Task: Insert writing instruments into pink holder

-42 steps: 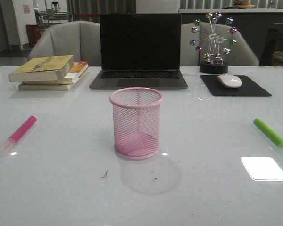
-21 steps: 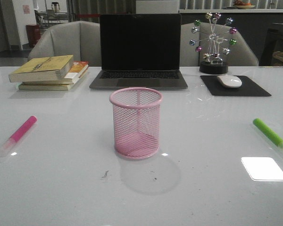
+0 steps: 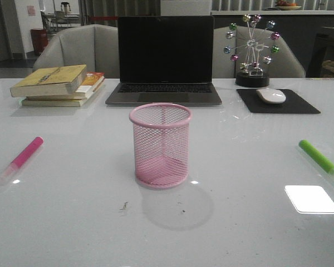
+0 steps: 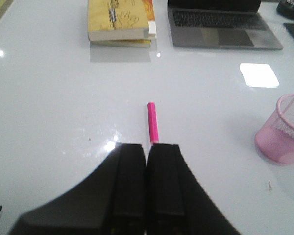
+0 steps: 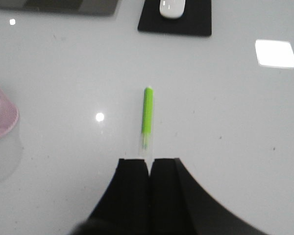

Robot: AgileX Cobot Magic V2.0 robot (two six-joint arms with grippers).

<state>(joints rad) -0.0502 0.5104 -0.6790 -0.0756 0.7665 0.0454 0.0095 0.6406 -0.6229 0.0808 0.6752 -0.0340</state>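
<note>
Nothing inserted yet: pink holder (image 3: 160,146) stands empty mid-table, pink marker (image 3: 21,159) lying well left of it, green marker (image 3: 319,158) well right. Left pincer (image 4: 146,186) and right pincer (image 5: 149,188) both pressed together, holding nothing (each lined up behind its marker); both pickups remain.

A glossy white table (image 3: 72,222) carries a pink mesh pen cup (image 3: 160,146) upright at its middle, with a magenta highlighter (image 3: 21,159) lying well to its left and a green highlighter (image 3: 318,157) well to its right. Along the far edge sit a stack of books (image 3: 60,84), an open laptop (image 3: 164,60), a black mouse pad (image 3: 277,102) bearing a white mouse (image 3: 271,95), and a ferris-wheel desk ornament (image 3: 251,50).
</note>
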